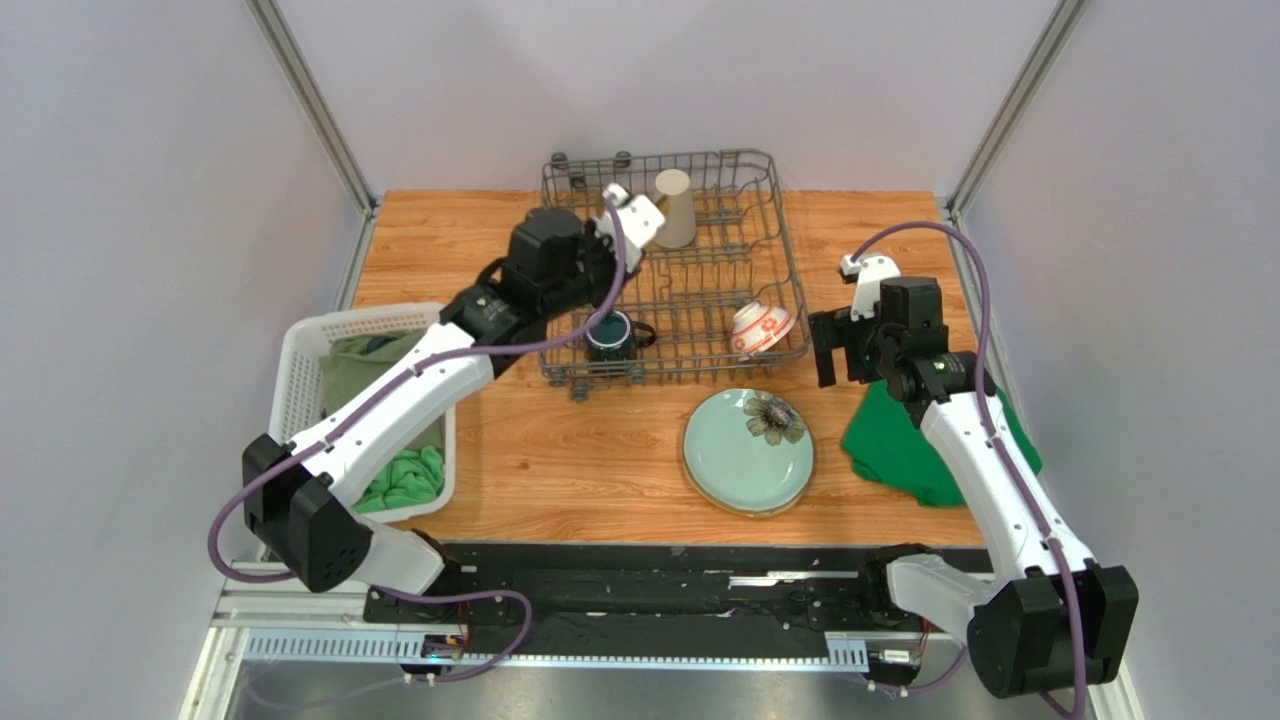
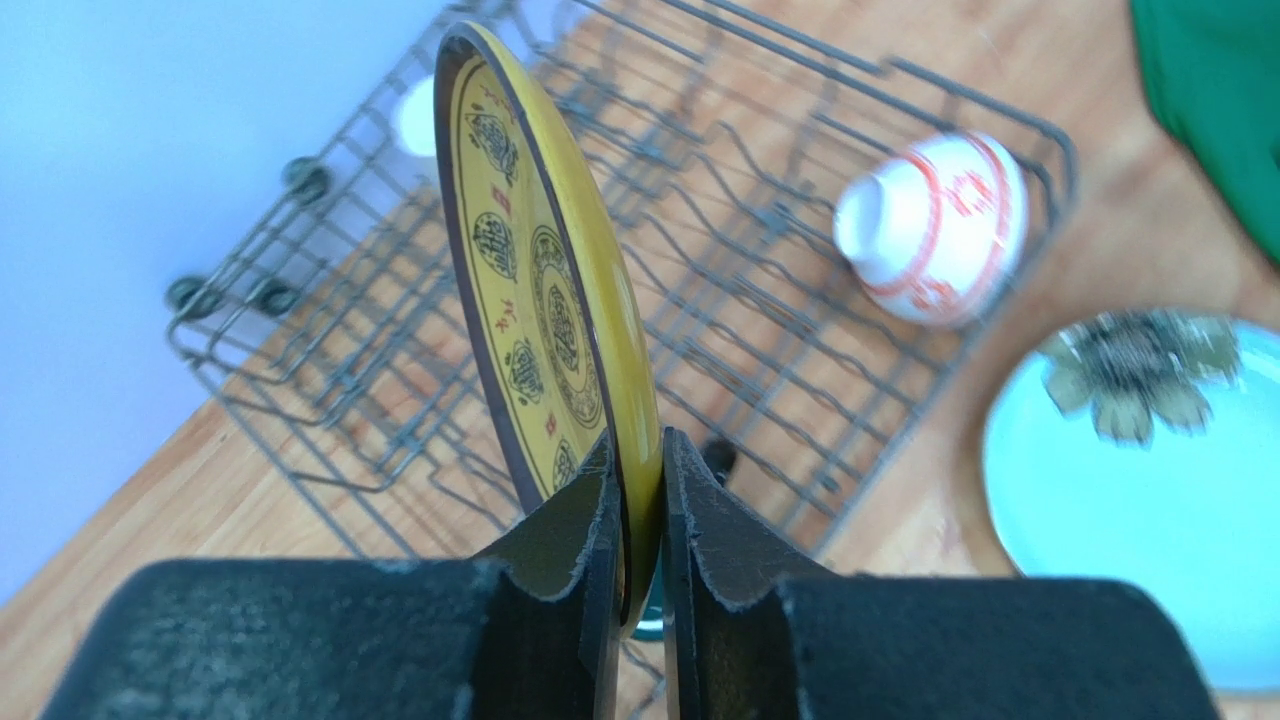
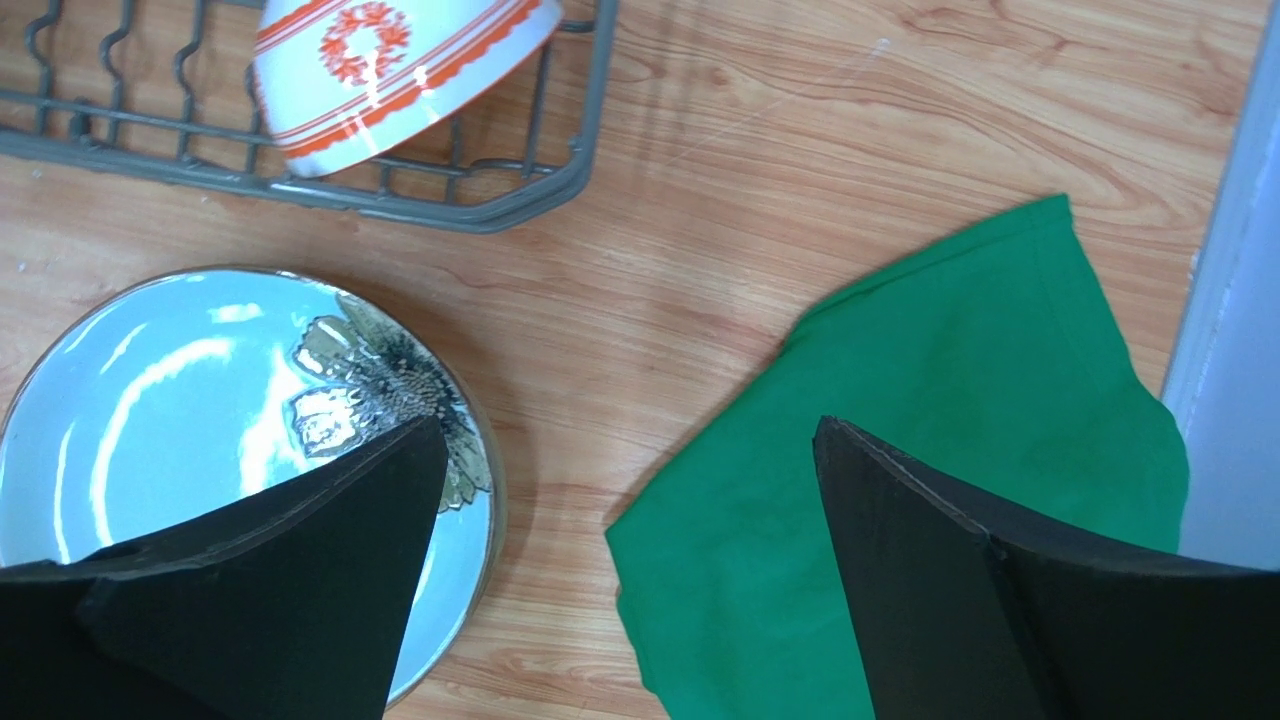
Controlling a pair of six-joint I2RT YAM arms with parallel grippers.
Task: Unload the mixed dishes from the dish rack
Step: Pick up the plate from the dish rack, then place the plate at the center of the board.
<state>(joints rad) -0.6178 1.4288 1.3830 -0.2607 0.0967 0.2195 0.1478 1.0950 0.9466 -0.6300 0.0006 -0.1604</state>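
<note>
The left end effector (image 2: pixel 639 450) pinches the rim of the yellow plate (image 2: pixel 549 285), held on edge over the rack (image 2: pixel 962 135) at the surface's far edge. It is best carried above the tines, tilted flat, and lowered gently onto the green plate (image 2: pixel 1142 495) nearer the near edge. The right end effector (image 3: pixel 631 428) gapes wide, holding nothing.

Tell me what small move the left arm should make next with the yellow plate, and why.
Probably carry it off the dish rack toward the pale green plate. The left gripper is pinching the yellow plate by its rim, on edge above the rack, and the green plate lies on the table in front of the rack.
</note>
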